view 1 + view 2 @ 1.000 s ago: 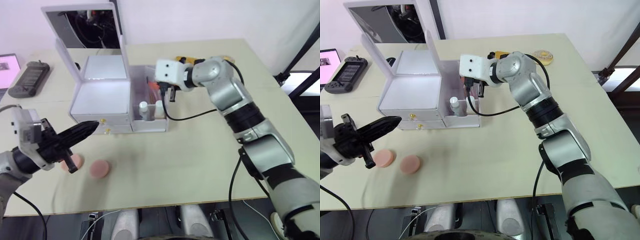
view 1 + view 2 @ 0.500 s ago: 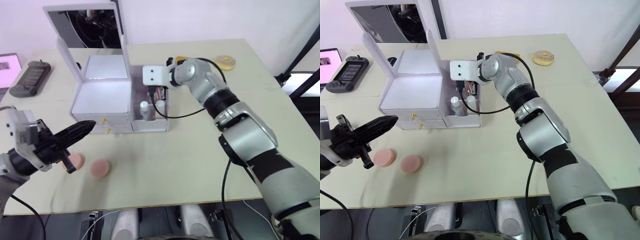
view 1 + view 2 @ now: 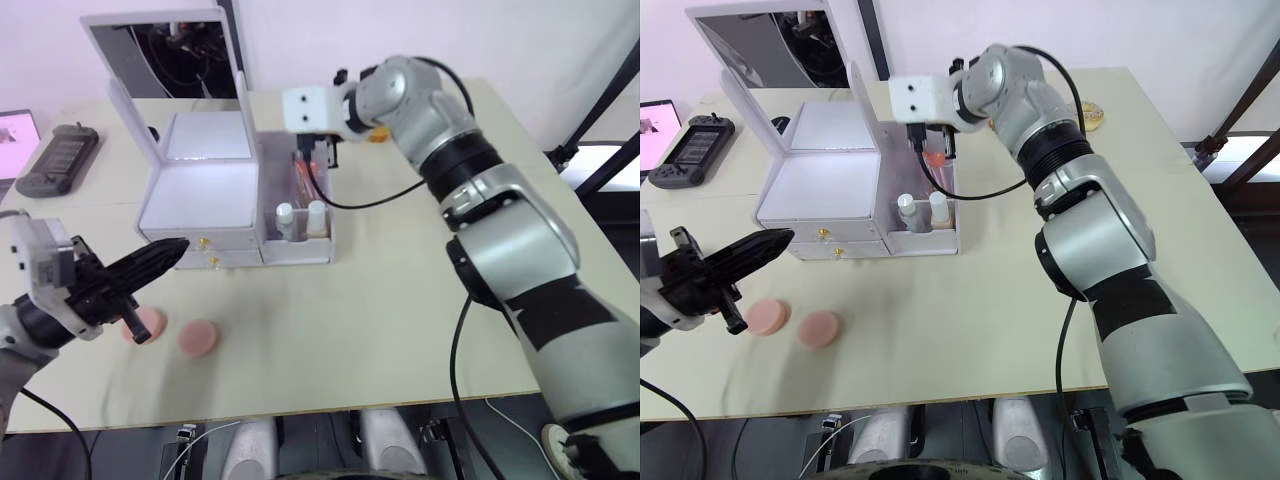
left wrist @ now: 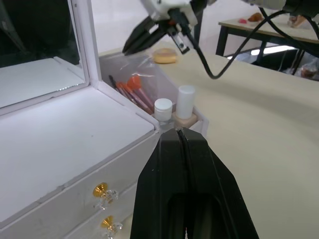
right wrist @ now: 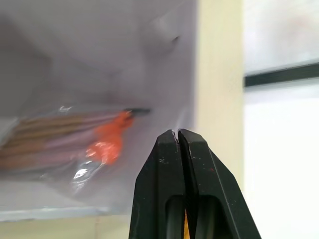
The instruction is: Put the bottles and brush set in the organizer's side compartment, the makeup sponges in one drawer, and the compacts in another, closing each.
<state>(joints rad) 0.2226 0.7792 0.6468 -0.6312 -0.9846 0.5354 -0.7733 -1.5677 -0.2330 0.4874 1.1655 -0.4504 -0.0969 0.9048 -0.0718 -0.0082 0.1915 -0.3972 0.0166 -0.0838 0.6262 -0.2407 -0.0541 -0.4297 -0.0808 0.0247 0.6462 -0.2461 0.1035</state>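
The white organizer (image 3: 205, 190) stands open with its mirror lid up and both gold-knobbed drawers shut. In its side compartment (image 3: 300, 250) two white-capped bottles (image 3: 287, 217) stand at the front. The brush set (image 3: 303, 182) leans behind them in its clear bag. My right gripper (image 3: 318, 158) hangs over the back of that compartment, shut, with its tips at the bag's top edge (image 4: 144, 60). Two pink makeup sponges (image 3: 198, 337) lie on the table in front of the organizer. My left gripper (image 3: 178, 250) is shut and empty, pointing at the drawer fronts above the sponges. The compacts are out of view.
A dark handheld game console (image 3: 58, 158) and a lit screen (image 3: 12, 130) lie at the far left. A yellow ring-shaped item (image 3: 1087, 113) sits at the back right of the table. The right arm's cable (image 3: 370, 203) loops down beside the organizer.
My right gripper has risen out of the side compartment and moved toward its back end, and the arm has swung back. The left gripper and the sponges have stayed put.
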